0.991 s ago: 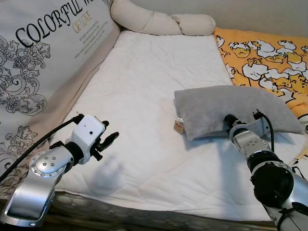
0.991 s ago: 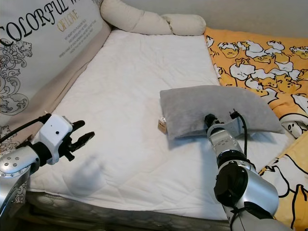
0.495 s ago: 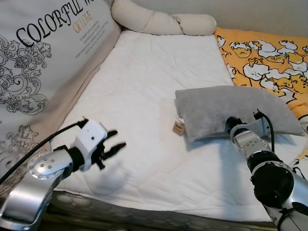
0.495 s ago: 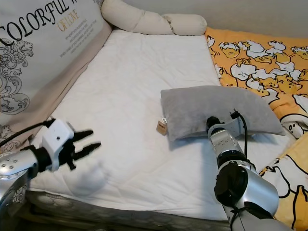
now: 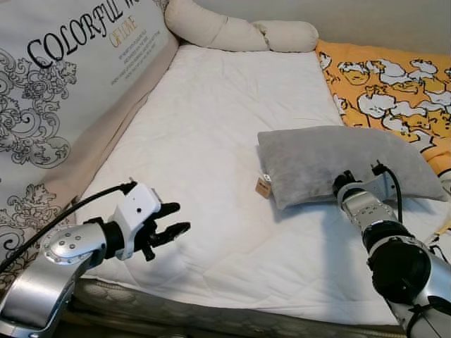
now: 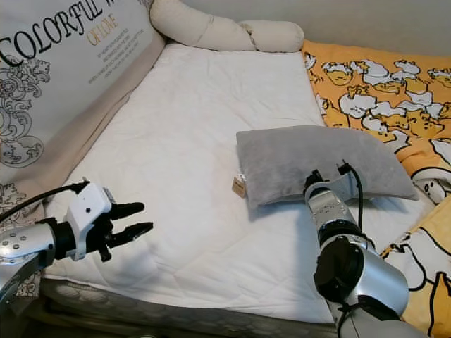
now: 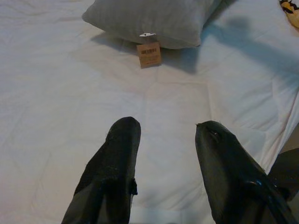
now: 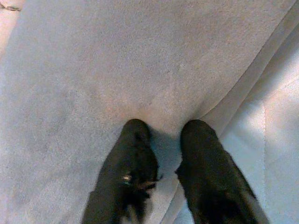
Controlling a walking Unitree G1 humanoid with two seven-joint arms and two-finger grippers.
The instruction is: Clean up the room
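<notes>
A big white mattress (image 5: 211, 141) has a gray pillow (image 5: 331, 158) lying on its right side, next to an orange duck blanket (image 5: 394, 84). The right gripper (image 8: 161, 135) pinches the pillow's near edge between its two black fingers. The left gripper (image 5: 176, 220) floats over the mattress's near left edge with its fingers spread apart, holding nothing.
</notes>
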